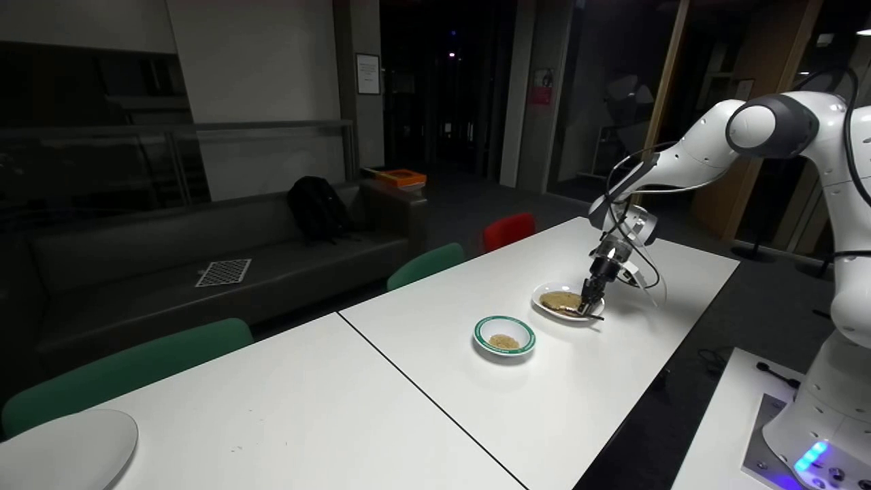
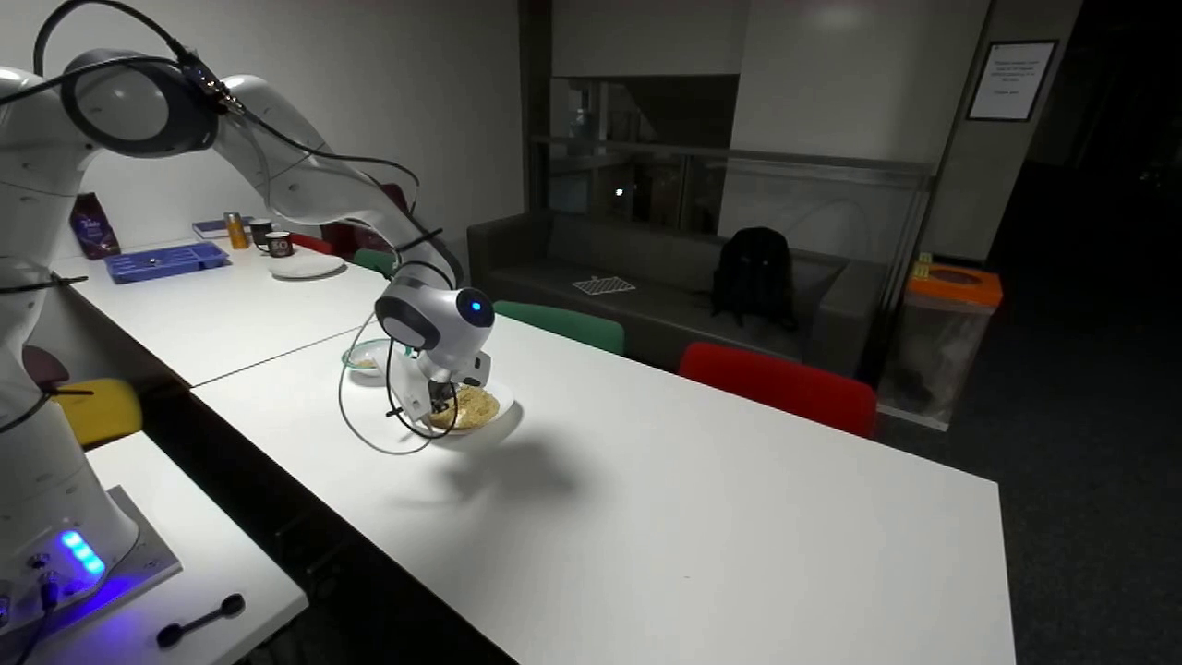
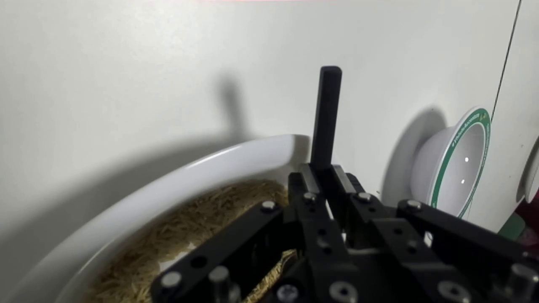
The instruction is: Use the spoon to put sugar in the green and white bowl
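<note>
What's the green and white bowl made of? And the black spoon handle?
The bowl looks like glossy ceramic or hard plastic; bright glints show inside, but I can't tell which. The spoon handle looks like matte plastic, or perhaps painted metal: it's plain black with hardly any shine.

A black backpack (image 2: 755,274) rests on the dark sofa (image 1: 122,252), while a blue tray (image 2: 175,268), an orange container (image 2: 236,230) and a dark mug (image 2: 280,245) stand on the white table (image 2: 249,305).
</note>
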`<state>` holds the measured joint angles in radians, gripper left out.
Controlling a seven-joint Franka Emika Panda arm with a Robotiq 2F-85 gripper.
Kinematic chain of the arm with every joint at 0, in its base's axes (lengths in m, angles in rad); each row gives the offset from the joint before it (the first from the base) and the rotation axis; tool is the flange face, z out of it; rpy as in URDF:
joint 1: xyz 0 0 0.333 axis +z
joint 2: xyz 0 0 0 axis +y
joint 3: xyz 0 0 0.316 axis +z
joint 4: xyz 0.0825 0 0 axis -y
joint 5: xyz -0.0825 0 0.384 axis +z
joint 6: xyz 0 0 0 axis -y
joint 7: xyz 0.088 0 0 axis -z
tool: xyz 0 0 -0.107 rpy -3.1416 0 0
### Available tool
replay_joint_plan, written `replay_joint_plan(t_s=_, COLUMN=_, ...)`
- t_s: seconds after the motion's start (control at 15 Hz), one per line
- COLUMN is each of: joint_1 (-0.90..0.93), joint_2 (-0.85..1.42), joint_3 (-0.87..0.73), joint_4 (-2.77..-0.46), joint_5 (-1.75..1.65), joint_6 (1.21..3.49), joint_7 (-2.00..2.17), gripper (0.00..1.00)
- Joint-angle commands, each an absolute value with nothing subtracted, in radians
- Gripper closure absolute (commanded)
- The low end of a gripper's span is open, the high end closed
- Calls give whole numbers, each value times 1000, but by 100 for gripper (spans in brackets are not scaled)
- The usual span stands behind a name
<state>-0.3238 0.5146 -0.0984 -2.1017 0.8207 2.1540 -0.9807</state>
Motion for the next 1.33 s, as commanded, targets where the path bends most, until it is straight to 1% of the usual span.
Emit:
replay_joint_plan(t_s=0.0, joint_1=-346, joint_2=524, joint_3=-91, joint_4=-2073, joint_5=840, joint_6=2107, joint_7=-953, gripper=97)
replay_joint_plan(t_s=1.27, joint_1=-400, joint_2=563, joint_3=-121, joint_4=-2049, joint_5=867, joint_6=2058, joint_7=-889, gripper=97)
